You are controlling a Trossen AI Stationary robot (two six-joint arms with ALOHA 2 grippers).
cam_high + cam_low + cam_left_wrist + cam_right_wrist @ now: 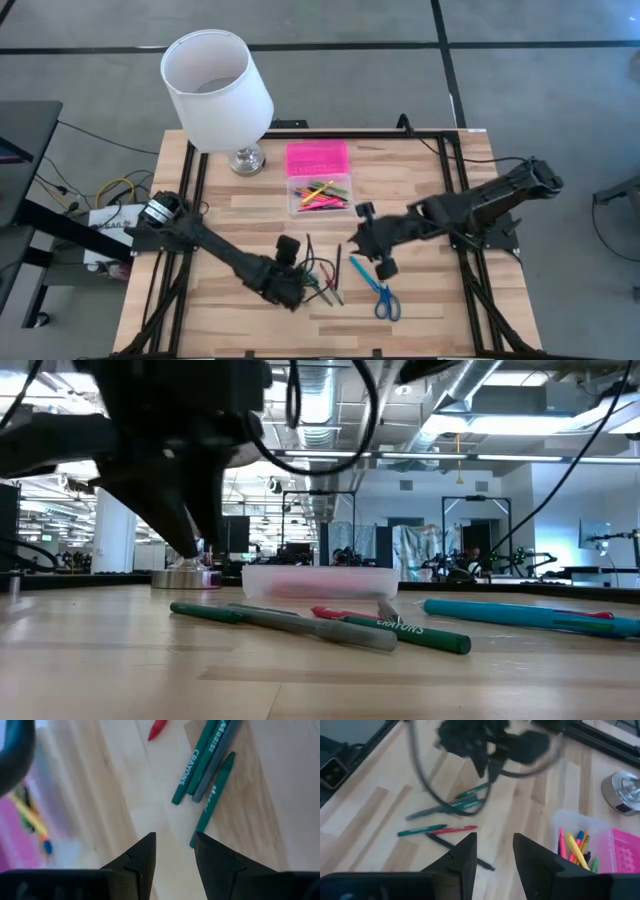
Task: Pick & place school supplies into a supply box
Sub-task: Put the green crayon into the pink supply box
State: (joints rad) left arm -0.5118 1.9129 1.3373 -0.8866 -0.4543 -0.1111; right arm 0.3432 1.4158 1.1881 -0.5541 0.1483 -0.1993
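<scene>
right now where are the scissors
In the high view the blue-handled scissors lie on the table's front half, right of centre, just below the right gripper and right of the loose pens.

— From where is each camera looking?

— One is hanging overhead, facing straight down on the whole tabletop [420, 190]. Another is sitting at tabletop height, looking level across the wood into the room behind, very near the green crayons [400, 630].

— And the wrist cameras?

— Each is peering past its own dark fingers [137, 865]; the left one is close to the wood. All four are sharing those crayons; the overhead and right wrist views are also sharing the supply box [585, 845].
</scene>
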